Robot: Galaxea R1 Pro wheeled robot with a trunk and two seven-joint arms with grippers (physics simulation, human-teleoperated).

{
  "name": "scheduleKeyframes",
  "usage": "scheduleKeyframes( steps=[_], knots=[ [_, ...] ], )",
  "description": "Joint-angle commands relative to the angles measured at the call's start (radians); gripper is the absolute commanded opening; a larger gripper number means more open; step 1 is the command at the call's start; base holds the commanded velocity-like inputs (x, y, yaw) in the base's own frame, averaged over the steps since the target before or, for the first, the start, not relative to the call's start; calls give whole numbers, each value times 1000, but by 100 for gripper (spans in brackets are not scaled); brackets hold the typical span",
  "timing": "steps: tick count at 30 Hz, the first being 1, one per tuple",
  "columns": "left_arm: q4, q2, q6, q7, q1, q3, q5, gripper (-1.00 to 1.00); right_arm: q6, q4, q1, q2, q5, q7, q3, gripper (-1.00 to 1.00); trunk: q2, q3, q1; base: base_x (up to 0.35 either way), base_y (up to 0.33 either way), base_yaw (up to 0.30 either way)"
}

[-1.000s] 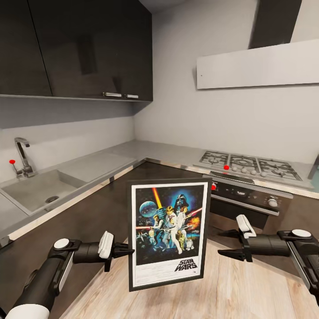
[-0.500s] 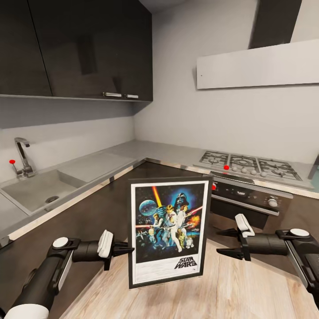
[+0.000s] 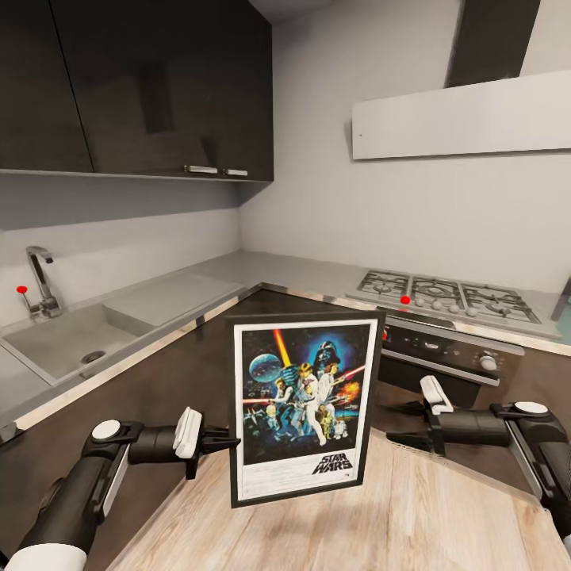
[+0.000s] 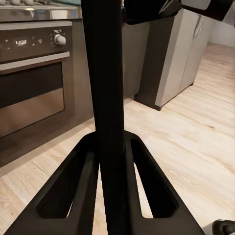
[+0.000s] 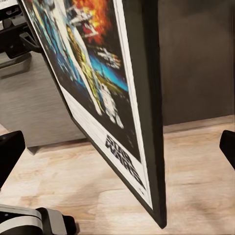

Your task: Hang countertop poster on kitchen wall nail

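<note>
While the poster (image 3: 303, 406) stands upright in mid-air between our two arms, long axis vertical and art facing us, everything turns on who holds it; left hand (image 3: 226, 441) is pinched shut on its left frame edge, low on that side; left wrist view confirms it, black frame edge (image 4: 108, 107) running up between both fingers (image 4: 73, 188), clamped tight.

Right hand (image 3: 396, 438) sits just beside the right edge, apart from it, fingers spread wide and holding nothing; right wrist view shows the poster edge-on (image 5: 98, 88) ahead of it, with both fingertips clear of the frame.

Poster is off the bench (image 3: 182, 289) already, hanging over the wooden floor (image 3: 412, 523) in the corner of the L, sink (image 3: 63, 341) to our left, hob (image 3: 436, 293) and oven (image 3: 444, 357) ahead right.

We judge pick-up done, hanging not yet; no nail that we can make out on the pale wall (image 3: 333, 198); too small to tell.

Risk as we see it: single low side grip on a tall flat panel, so it may pivot; left arm carries, right is nearest spare to steady the far edge.
</note>
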Motion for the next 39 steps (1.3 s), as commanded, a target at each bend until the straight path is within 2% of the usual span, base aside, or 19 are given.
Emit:
scheduleKeyframes(
  steps=[1,8,11,16,18,23,33,39],
  knots=[
    [-1,0,6,-5,-1,2,-6,-100,10,8,-7,0,0,4,0,100,-1,-1,0,0,0,0],
    [-1,0,6,-5,-1,2,-6,-100,9,36,-37,1,0,3,2,100,-1,-1,0,0,0,0],
    [-2,0,6,-5,-1,2,-6,-100,8,44,-55,4,-1,1,49,100,-1,-1,0,0,0,0],
    [-2,5,6,-5,-1,2,-6,-100,4,61,-68,6,-3,0,75,100,-1,-1,0,0,0,0],
    [-2,7,6,-5,-1,1,-6,-100,-22,82,-79,7,-4,0,80,100,-1,-1,0,0,0,0],
    [-3,8,6,-5,-1,0,-6,-100,-76,128,-96,14,-6,0,86,100,-1,-1,0,0,0,0],
    [-3,9,6,-5,-1,-2,-6,-100,-86,137,-99,34,-6,1,87,100,-1,-1,0,0,0,0],
    [-5,9,6,-5,-1,-3,-6,-100,-117,137,-100,47,-6,1,88,100,-1,-1,0,0,0,0]
  ],
)
